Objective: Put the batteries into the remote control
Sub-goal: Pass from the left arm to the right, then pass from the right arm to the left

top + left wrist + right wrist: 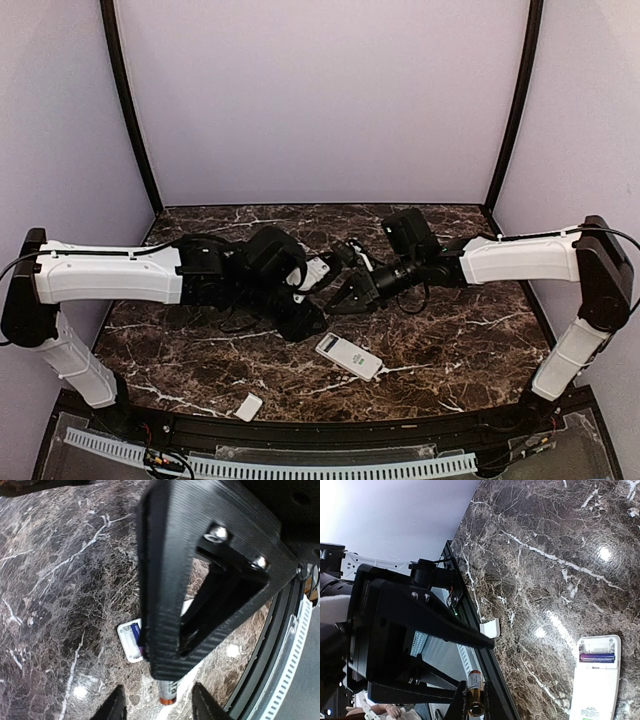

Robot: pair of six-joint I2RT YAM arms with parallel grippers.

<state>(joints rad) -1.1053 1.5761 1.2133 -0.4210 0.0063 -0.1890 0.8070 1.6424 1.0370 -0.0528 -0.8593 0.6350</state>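
Observation:
The white remote control (348, 356) lies on the marble, back up, with its battery bay open. A dark bluish battery (596, 657) sits in the bay and also shows in the left wrist view (132, 634). My right gripper (475, 706) is shut on the pale battery (475, 681), which has a copper end, and holds it above the table. In the left wrist view that battery (170, 692) hangs between my left gripper's (161, 707) open fingers without touching them. In the top view the left gripper (304, 322) and right gripper (330, 302) meet just above the remote.
The small white cover plate (248, 406) lies near the table's front edge, left of the remote, and shows in the right wrist view (490, 628). A black rail (330, 432) and a white slotted strip run along the front edge. Lilac walls enclose the sides and back.

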